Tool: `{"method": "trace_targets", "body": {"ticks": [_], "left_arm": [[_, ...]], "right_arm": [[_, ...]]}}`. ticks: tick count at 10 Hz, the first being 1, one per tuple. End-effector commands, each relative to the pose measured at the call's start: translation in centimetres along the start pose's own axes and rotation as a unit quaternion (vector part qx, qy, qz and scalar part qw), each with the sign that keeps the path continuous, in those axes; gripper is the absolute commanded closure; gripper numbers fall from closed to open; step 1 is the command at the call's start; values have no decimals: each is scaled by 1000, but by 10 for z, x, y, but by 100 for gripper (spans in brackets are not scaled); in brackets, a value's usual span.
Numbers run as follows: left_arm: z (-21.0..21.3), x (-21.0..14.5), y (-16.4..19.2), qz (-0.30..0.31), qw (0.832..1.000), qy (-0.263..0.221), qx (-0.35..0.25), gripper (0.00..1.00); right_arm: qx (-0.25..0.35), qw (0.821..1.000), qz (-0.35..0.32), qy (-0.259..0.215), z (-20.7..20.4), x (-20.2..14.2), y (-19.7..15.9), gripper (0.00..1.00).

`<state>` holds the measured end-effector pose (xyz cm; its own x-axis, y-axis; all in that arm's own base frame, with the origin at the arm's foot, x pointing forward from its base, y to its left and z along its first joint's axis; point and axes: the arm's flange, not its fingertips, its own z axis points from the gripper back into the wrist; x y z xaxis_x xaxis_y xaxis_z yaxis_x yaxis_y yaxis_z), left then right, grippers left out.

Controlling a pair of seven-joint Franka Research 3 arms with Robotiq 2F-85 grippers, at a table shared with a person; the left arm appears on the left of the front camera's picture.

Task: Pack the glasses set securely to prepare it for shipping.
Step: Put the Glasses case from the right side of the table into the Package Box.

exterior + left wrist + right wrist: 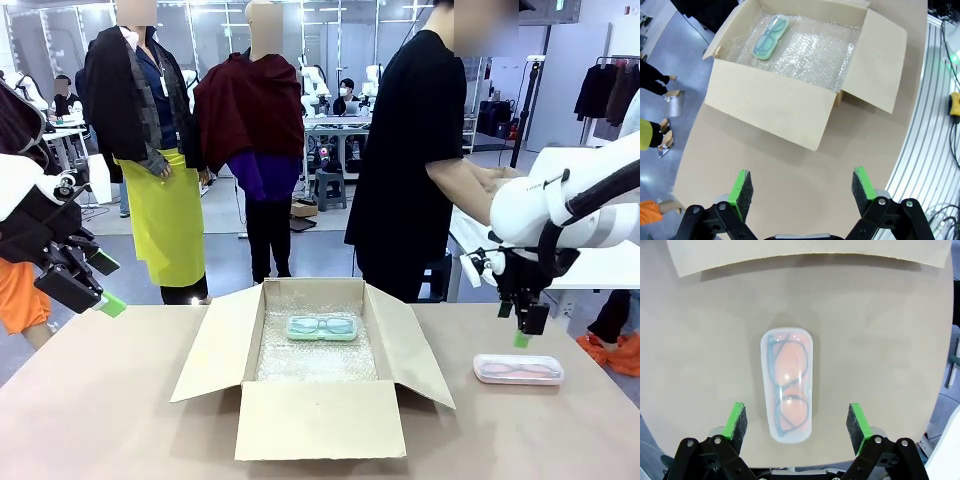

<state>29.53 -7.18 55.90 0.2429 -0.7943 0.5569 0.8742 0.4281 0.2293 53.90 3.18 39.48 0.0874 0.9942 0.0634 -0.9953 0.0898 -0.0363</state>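
Half packed: mint case (322, 327) lying in bubble-lined box (300, 420); pink case (518, 369) waiting on table (120, 400), right gripper (796, 412) hovering above, jaws wide, empty; left gripper (801, 175) idling, spread, empty.

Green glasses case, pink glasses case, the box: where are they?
green glasses case (322, 327): front view, middle of its lid.
pink glasses case (787, 385): right wrist view, middle of its lid.
box (320, 420): front view, its near flap.

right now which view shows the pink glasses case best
The right wrist view: the pink case lies straight below the open right gripper, seen whole from above. The front view shows it small and side-on, right of the box.
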Motion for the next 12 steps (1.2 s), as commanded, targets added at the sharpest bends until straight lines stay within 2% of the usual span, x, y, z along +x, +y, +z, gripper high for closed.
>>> {"method": "trace_targets", "body": {"ticks": [1,4,8,12], "left_arm": [[1,-1,1,-4,1000,-5,-1,0],[1,-1,1,-4,1000,-5,-1,0],[1,-1,1,-4,1000,-5,-1,0],[1,-1,1,-4,1000,-5,-1,0]], "right_arm": [[-13,1000,14,-25,-22,-6,4,0],[-19,999,7,-41,-47,-15,9,0],[-24,999,9,-28,-78,-23,11,0],[-29,999,14,-22,-89,-24,7,0]]}}
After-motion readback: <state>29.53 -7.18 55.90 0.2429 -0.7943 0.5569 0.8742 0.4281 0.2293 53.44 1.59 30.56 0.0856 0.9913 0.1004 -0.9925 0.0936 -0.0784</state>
